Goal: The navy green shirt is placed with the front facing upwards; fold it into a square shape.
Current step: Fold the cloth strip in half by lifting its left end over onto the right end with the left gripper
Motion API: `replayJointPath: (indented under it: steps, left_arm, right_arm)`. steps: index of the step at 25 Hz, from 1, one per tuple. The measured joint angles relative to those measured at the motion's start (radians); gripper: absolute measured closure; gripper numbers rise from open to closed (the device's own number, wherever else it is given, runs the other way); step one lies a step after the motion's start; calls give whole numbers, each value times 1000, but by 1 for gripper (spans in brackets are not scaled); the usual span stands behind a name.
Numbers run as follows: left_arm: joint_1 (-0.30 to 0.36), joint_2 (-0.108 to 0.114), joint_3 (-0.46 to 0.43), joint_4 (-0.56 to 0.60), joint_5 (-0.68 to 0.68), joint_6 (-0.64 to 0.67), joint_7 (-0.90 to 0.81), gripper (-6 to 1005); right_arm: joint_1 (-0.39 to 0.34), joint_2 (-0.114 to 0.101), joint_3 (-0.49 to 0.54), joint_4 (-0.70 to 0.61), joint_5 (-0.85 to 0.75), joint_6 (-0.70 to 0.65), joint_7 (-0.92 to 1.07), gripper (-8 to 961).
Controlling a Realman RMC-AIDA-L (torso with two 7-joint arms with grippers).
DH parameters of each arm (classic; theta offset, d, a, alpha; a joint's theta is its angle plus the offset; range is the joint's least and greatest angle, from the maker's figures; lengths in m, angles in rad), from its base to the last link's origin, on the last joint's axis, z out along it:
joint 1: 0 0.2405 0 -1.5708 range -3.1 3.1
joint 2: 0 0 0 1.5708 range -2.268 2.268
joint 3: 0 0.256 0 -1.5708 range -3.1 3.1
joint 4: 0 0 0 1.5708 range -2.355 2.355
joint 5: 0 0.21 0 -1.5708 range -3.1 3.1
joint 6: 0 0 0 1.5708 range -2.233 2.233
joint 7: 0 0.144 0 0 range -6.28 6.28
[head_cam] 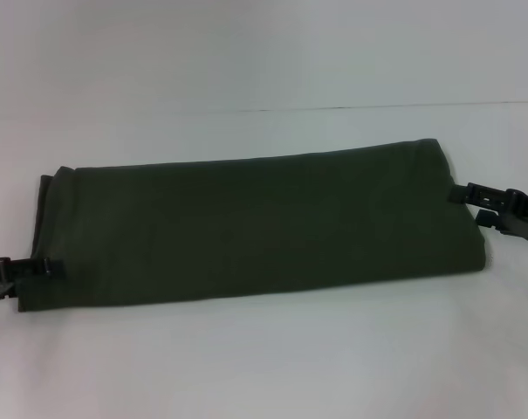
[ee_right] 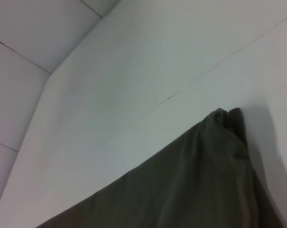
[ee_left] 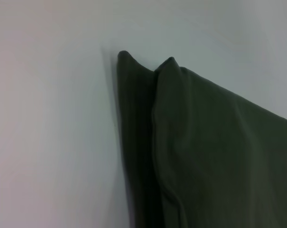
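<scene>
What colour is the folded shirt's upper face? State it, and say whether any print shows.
Plain dark olive green shirt, no print showing; clearest in the head view.

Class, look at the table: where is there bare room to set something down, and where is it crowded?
Bare white table lies in front of the navy green shirt and behind it up to the seam. It is crowded at the shirt's two ends: the left claw sits at the left end, the right claw at the right.
</scene>
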Motion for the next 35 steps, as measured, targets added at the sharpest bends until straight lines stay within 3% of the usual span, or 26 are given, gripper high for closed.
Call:
replayJointPath:
  steps: [9, 12, 18, 23, 29, 35]
  left_arm:
    - [0, -5, 26, 9, 27, -9, -1, 163]
    - [-1, -5, 33, 9, 27, -11, -1, 352]
    - [-3, -4, 35, 10, 27, -11, 4, 623]
    - [-6, -3, 35, 11, 27, -11, 2, 823]
    - [-12, 0, 35, 11, 27, -9, 2, 982]
    - [-17, 2, 36, 10, 28, -4, -3, 983]
  right_arm:
    - [3, 1, -8, 0, 0, 12, 4, 40]
    - [3, 1, -9, 0, 0, 11, 5, 43]
    - [3, 0, -14, 0, 0, 10, 4, 49]
    - [3, -35, -56, -50, -35, -25, 115, 54]
    - [73, -92, -111, -134, -291, -28, 422, 61]
    - [149, -88, -126, -124, -387, -49, 456, 67]
